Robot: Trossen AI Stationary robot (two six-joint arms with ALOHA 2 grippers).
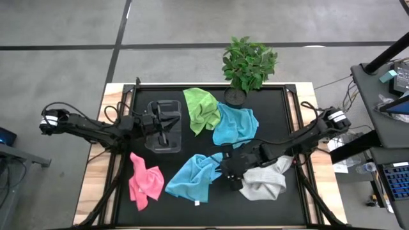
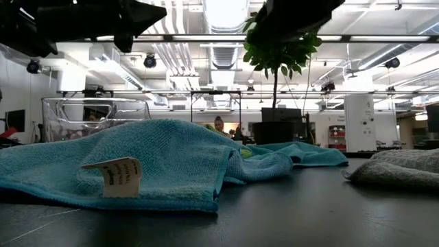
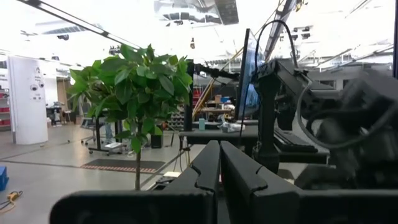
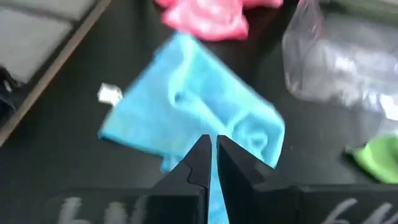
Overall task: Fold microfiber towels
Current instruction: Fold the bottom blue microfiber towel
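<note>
My fingers over a black table full of soft towels.

My right gripper [image 4: 211, 163] hangs with its jaws pressed together, holding nothing, just above the near blue towel [image 1: 195, 176] with its white tag [image 2: 115, 175]. The pink towel [image 1: 144, 181] lies to one side of it and the grey-white towel [image 1: 265, 179] to the other. Farther back are the second blue towel [image 1: 235, 125], the lime green towel [image 1: 201, 107] and the clear plastic bin [image 1: 165, 126]. My left gripper [image 3: 219, 163] waits over the bin, jaws pressed together. The potted plant [image 1: 247, 66] stands at the far edge of the black table [image 1: 281, 115]. Behind it is a big bright room with desks and ceiling lights.
</note>
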